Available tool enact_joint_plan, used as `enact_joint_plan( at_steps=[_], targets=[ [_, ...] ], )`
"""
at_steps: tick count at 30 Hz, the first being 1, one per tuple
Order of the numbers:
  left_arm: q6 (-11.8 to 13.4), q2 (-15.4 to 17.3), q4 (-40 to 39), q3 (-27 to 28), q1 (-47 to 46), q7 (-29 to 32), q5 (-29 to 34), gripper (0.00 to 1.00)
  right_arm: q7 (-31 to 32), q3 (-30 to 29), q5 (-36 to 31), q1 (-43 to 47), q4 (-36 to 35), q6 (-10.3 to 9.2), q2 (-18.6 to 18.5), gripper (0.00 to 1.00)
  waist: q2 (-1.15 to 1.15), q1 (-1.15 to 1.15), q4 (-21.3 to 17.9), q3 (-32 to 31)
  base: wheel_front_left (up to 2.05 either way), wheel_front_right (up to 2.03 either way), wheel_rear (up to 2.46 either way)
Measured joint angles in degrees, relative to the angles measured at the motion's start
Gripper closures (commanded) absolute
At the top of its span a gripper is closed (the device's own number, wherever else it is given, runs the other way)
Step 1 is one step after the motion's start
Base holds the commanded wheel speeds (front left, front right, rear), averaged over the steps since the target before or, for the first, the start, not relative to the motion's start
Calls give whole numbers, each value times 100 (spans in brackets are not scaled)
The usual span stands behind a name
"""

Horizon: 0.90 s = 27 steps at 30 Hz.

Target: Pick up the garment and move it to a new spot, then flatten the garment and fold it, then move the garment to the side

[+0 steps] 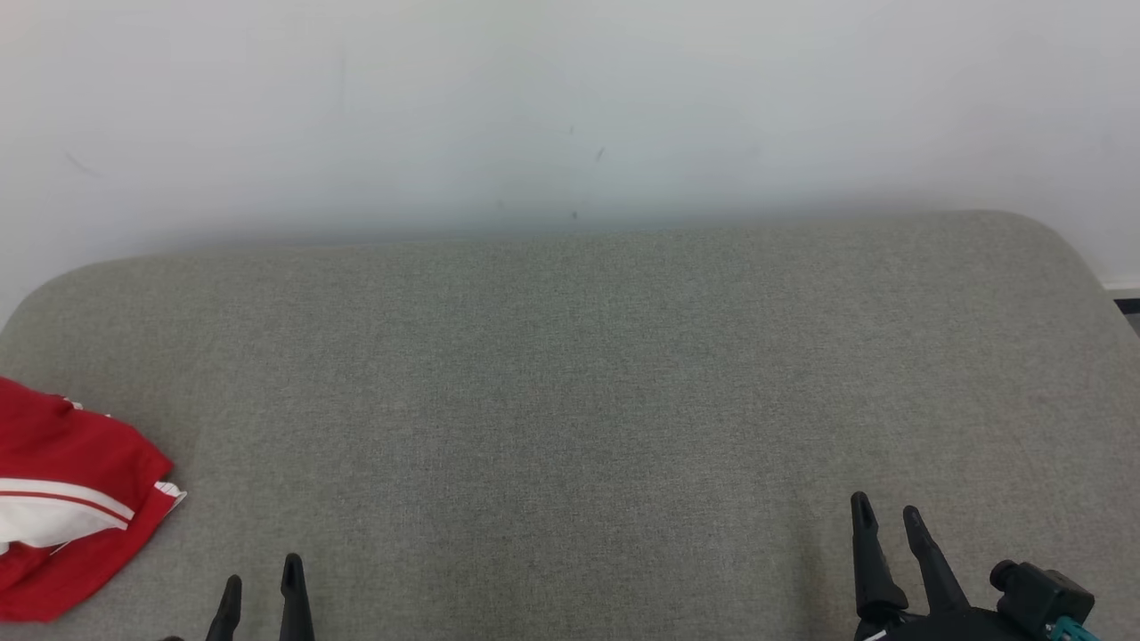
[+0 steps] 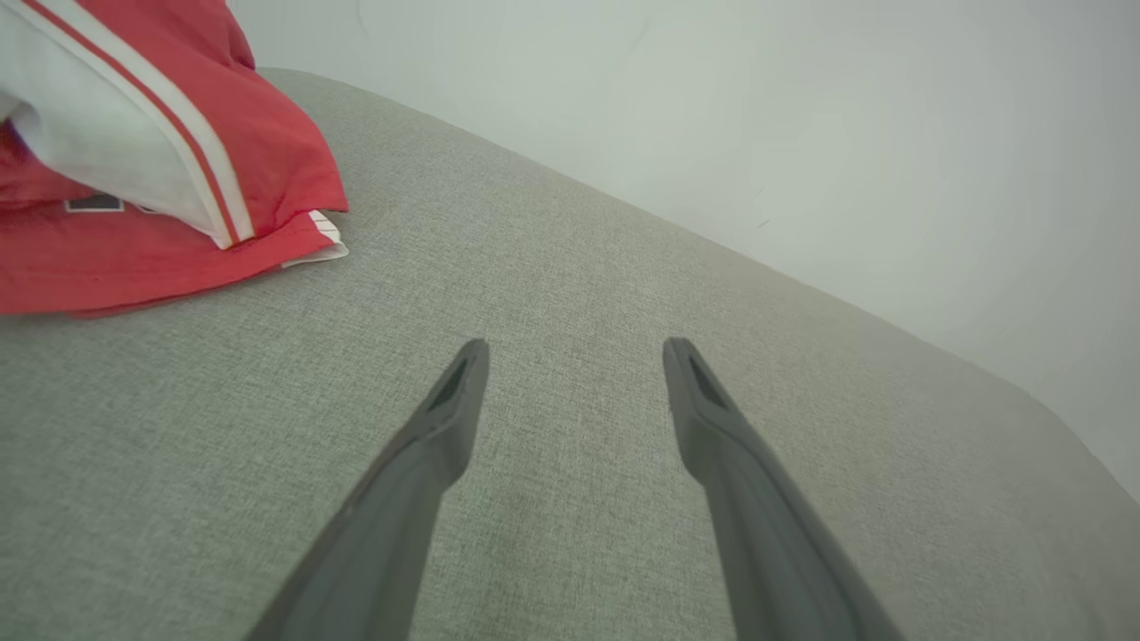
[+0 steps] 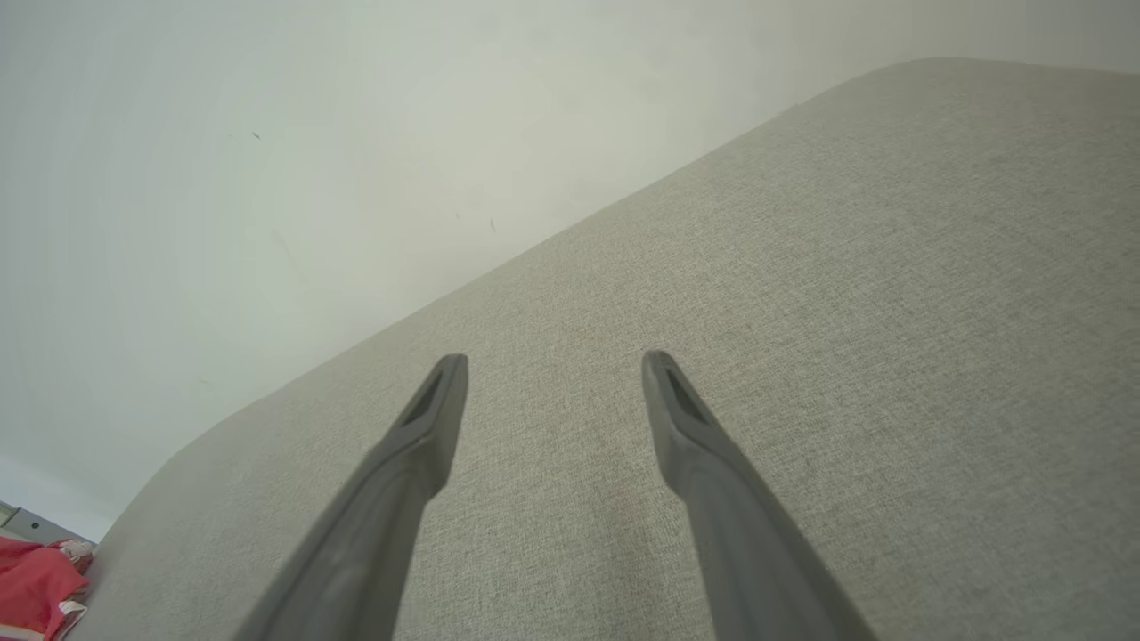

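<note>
Garment (image 1: 71, 485): soft, light, probably slick; pinch its loose corner. Your left gripper (image 1: 262, 574) and right gripper (image 1: 886, 507) gape, empty.

**Items partly seen or unreadable**

- Garment (image 1: 76, 499), red with white bands: it was cut off by the left edge of the head view, so its full outline and kind could not be told. In the left wrist view it ran off the top and left edges. In the right wrist view a red scrap of it sat at the lower left corner, clipped by the frame.
- Label (image 2: 93, 204), small and dark, on the garment: too small to read.
- Left gripper (image 1: 263, 570): cut off by the bottom edge just below the fingertips.
- Right gripper (image 1: 884, 504): its base was cut by the bottom edge.
- Specks (image 1: 598, 155) on the wall: too small to identify.
</note>
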Motion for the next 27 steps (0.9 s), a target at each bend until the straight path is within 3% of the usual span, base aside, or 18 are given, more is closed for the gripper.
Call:
enact_joint_plan(
  at_steps=[27],
  targets=[
    [93, 18, -97, -27, 163, -321, 1396, 0, -334, 8, -1468, 103, -82, 0, 20, 0, 0, 0, -11, -10, 0, 0, 0]
  ],
)
